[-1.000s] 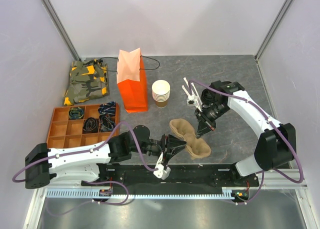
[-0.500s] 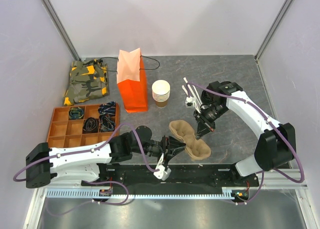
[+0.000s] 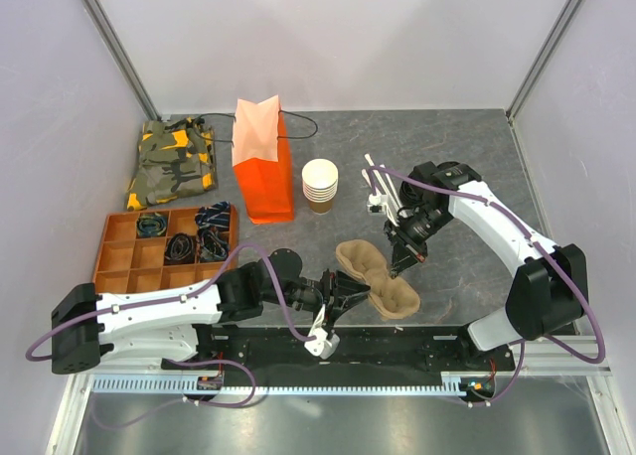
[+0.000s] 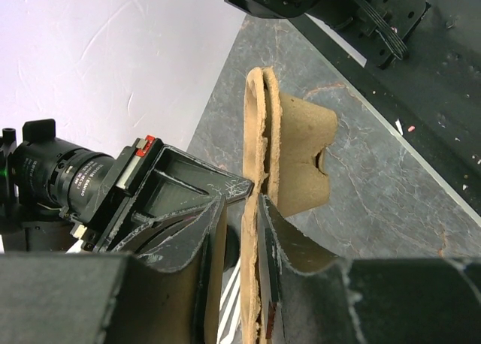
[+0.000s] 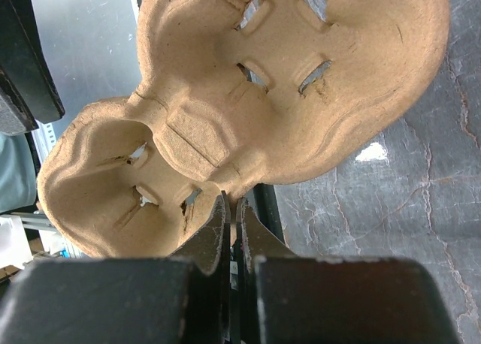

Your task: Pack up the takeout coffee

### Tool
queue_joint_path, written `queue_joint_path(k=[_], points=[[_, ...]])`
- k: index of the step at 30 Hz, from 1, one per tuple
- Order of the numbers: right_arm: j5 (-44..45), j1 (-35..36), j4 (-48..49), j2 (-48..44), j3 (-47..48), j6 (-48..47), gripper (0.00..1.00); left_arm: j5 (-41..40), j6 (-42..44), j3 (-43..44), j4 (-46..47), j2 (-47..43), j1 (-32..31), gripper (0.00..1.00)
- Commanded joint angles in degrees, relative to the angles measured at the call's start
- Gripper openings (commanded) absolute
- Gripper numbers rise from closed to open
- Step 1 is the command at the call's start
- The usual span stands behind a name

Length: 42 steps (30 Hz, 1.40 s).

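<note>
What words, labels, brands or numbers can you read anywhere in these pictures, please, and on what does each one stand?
No text can be read in any view.
The orange bag, the stack of cups, the cup carrier and the orange tray look plain.
A small red patch on the black hardware in the left wrist view is too small to read.

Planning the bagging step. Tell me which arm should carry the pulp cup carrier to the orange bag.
Left, probably. The left jaws pinch the pulp cup carrier by its near rim, and the orange bag stands on that arm's side. The right jaws pinch its waist, farther from the bag.
</note>
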Motion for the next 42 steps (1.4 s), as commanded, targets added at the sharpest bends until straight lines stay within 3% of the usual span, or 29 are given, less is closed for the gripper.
queue_joint_path(k=[1,16,25,30,33,34,36,42], points=[[-1.52,0.24,0.55,-0.68,1.43,-0.94,0.00,1.83,1.95,2.33,0.12,1.03,-0.32,0.30],[1.21,2.79,3.53,-0.60,2.13,0.55,0.00,-0.02,2.73,1.54,1.09,3.84,-0.40,0.29],[1.82,3.05,5.20,4.59,4.95,-0.06,0.00,-3.62,6.16,-1.53,5.03,7.62,-0.49,0.26],[5.34,2.96,6.61,9.85,6.26,-2.96,0.00,-9.42,8.18,-4.52,10.83,14.47,-0.40,0.24],[6.92,2.96,6.96,12.84,8.72,-3.75,0.00,-12.49,7.66,-5.22,16.45,19.30,-0.32,0.18],[7.97,2.96,7.14,13.46,9.34,-3.76,0.00,-13.28,7.49,-5.31,17.86,20.45,-0.32,0.11],[9.11,2.61,7.40,15.22,10.83,-3.76,0.04,-15.31,6.17,-5.05,21.82,23.78,-0.32,0.02],[12.54,0.50,8.45,17.42,13.30,-2.97,0.39,-20.67,2.92,-4.44,30.69,28.01,-0.32,0.02]])
